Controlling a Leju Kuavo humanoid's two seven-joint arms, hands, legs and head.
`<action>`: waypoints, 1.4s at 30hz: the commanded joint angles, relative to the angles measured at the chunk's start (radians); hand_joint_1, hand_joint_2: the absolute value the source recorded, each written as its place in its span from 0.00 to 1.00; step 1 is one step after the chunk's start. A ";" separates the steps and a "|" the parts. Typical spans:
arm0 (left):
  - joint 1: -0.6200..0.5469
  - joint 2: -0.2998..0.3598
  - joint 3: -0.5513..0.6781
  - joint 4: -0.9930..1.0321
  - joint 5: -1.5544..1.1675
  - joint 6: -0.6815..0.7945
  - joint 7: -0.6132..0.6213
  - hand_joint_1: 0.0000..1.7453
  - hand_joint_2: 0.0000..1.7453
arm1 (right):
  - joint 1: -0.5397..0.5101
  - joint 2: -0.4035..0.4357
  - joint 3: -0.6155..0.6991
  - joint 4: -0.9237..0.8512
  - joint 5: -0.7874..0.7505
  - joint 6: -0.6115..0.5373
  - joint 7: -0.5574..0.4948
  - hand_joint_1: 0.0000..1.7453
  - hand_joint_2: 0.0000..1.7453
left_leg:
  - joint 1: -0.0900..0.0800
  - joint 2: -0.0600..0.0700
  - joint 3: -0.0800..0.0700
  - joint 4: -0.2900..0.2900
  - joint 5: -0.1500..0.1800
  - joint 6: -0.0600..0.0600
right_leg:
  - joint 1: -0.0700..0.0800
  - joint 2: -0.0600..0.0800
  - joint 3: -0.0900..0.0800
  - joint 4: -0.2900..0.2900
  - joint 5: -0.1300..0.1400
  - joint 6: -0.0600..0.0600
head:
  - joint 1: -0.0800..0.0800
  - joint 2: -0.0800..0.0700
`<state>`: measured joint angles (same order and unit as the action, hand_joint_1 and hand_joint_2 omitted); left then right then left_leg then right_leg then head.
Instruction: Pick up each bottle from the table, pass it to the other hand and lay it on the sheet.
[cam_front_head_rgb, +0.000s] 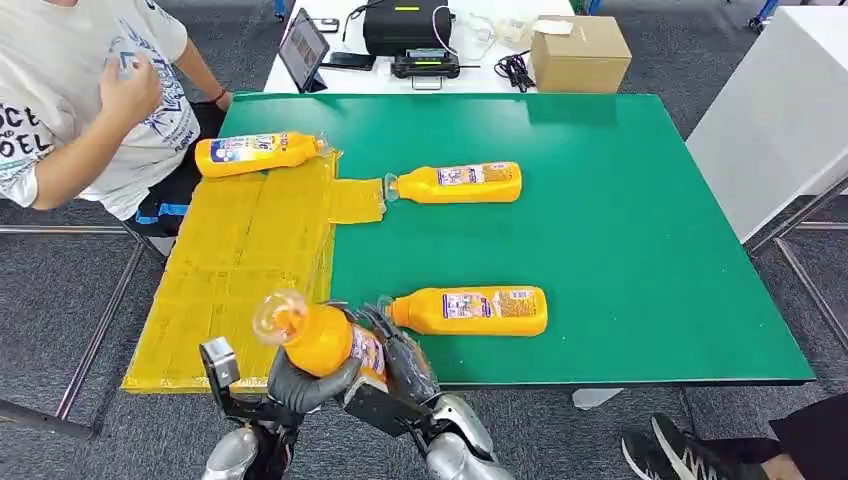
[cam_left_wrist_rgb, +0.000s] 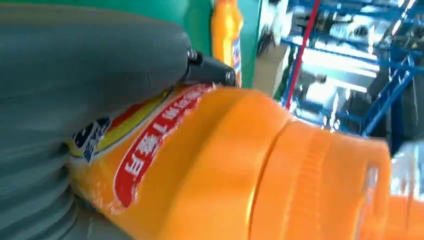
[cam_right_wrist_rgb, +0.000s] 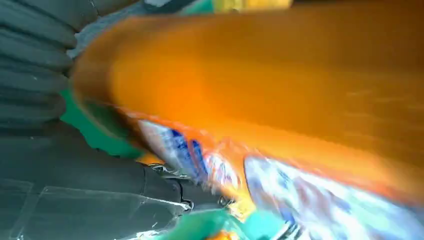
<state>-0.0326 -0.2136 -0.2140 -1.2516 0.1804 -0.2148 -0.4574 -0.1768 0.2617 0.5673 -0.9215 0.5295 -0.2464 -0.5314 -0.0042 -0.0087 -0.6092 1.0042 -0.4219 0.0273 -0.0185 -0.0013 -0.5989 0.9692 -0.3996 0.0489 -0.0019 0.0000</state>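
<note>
Both hands meet at one bottle (cam_front_head_rgb: 325, 340) at the near table edge, so the handover is the step in hand. The left hand (cam_front_head_rgb: 300, 385) cups the bottle from below near its shoulder, and in the left wrist view its thick thumb (cam_left_wrist_rgb: 90, 75) lies pressed against the label with a darker finger beside it, so it grips the bottle (cam_left_wrist_rgb: 210, 165). The right hand (cam_front_head_rgb: 405, 365) is open beside the lower body of the same bottle; in the right wrist view its dark fingers (cam_right_wrist_rgb: 165, 187) are spread, with green table showing between them and the bottle (cam_right_wrist_rgb: 280, 100), so it has let go. The bottle's long axis runs from the right hand up and leftward, its clear cap (cam_front_head_rgb: 272, 312) pointing toward the yellow sheet (cam_front_head_rgb: 240, 260), which lies just beside the left hand on the left part of the green table (cam_front_head_rgb: 620, 220). The left hand is the nearer to the sheet, so I judge the right one was the one to let go. One bottle (cam_front_head_rgb: 258, 153) already lies at the sheet's far end; two more lie on the bare green, one near the sheet (cam_front_head_rgb: 460, 183) and one just beside the right hand (cam_front_head_rgb: 470, 310).
</note>
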 joint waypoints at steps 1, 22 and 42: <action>-0.098 -0.004 0.080 0.041 -0.058 0.134 -0.038 1.00 1.00 | 0.046 -0.089 -0.033 -0.301 -0.101 0.106 -0.036 0.00 0.00 | 0.000 -0.002 0.001 0.000 0.000 -0.001 | 0.001 -0.003 0.002 0.000 -0.001 -0.001 | 0.000 0.000; -0.375 0.096 0.196 0.293 -0.850 0.870 -0.097 1.00 1.00 | 0.138 -0.078 -0.173 -0.720 -0.298 0.116 -0.136 0.00 0.00 | 0.000 -0.002 0.002 0.000 0.000 -0.001 | 0.001 -0.003 0.003 0.001 -0.001 -0.002 | 0.000 0.000; -0.510 0.163 0.124 0.731 -1.320 0.820 0.170 1.00 1.00 | 0.143 -0.058 -0.209 -0.737 -0.345 0.090 -0.126 0.00 0.00 | 0.001 0.000 0.005 0.000 -0.001 -0.002 | 0.001 -0.001 0.004 0.000 -0.001 -0.002 | 0.000 0.000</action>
<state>-0.4411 -0.1030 -0.0412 -0.8570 -1.0153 0.6356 -0.3644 -0.0188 0.2010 0.4055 -1.6556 0.2079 -0.1740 -0.6836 -0.0041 -0.0083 -0.6089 1.0043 -0.4212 0.0274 -0.0184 -0.0012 -0.5988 0.9696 -0.3990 0.0487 -0.0019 0.0000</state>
